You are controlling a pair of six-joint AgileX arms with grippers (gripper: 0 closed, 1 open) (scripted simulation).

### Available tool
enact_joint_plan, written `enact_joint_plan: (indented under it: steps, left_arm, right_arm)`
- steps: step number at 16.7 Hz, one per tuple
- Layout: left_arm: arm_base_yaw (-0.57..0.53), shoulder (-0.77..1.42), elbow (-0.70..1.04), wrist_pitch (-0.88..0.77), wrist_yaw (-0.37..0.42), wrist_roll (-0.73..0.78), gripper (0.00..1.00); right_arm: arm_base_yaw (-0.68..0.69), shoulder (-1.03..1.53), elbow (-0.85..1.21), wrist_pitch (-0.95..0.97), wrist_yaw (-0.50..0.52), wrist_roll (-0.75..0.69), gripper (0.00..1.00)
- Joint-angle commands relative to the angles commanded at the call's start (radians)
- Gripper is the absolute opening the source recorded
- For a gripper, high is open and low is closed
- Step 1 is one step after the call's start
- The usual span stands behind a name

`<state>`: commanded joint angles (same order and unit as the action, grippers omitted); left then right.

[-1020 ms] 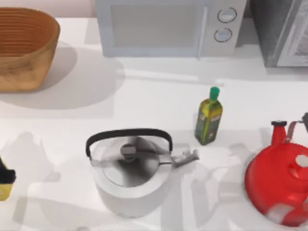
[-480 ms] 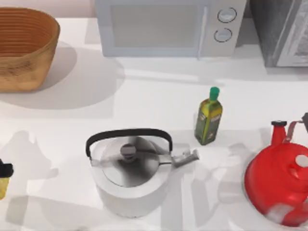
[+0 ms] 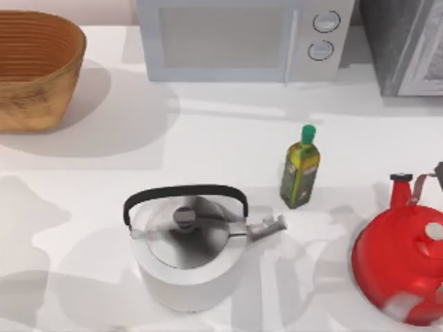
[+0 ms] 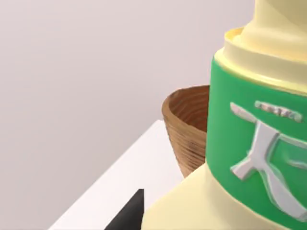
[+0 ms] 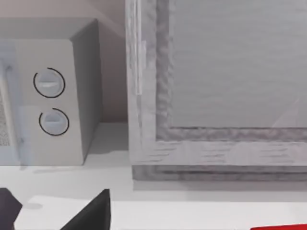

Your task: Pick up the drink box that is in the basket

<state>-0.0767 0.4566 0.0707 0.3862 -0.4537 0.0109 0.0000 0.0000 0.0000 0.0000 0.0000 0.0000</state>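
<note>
Carton point(image 4: 249, 143) lifted clear of the basket point(image 4: 189, 129).
Left gripper's fingers point(image 4: 127, 213) seemed clamped on it; next move only needed a steady hold. Right gripper's fingers point(image 5: 91, 213): state unclear.

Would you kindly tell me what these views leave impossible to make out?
Top view: the basket is cut off by the left edge, and the red kettle by the right edge.
Left wrist view: the drink box runs off the frame, so its full shape is unseen, and it hides part of the basket.
Right wrist view: the grey appliance is cut off by the edges.
</note>
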Motion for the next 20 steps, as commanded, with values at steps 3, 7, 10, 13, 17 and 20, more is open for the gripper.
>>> enact_joint_plan:
  steps: [3, 7, 10, 13, 17, 20]
  left_arm:
    - [-0.023, 0.131, 0.024, 0.117, -0.134, 0.007, 0.00]
    - [-0.040, 0.242, 0.046, 0.217, -0.250, 0.015, 0.00]
    - [-0.042, 0.255, 0.049, 0.229, -0.263, 0.015, 0.00]
    - [-0.038, 0.254, 0.043, 0.228, -0.261, 0.017, 0.00]
    - [-0.017, 0.344, 0.030, 0.309, -0.240, 0.017, 0.00]
    - [0.013, 0.466, 0.023, 0.442, -0.208, 0.017, 0.00]
  right_arm:
    - [0.000, 0.000, 0.000, 0.000, 0.000, 0.000, 1.00]
    - [0.000, 0.000, 0.000, 0.000, 0.000, 0.000, 1.00]
    - [0.000, 0.000, 0.000, 0.000, 0.000, 0.000, 1.00]
    - [0.000, 0.000, 0.000, 0.000, 0.000, 0.000, 1.00]
    - [0.000, 0.000, 0.000, 0.000, 0.000, 0.000, 1.00]
    - [0.000, 0.000, 0.000, 0.000, 0.000, 0.000, 1.00]
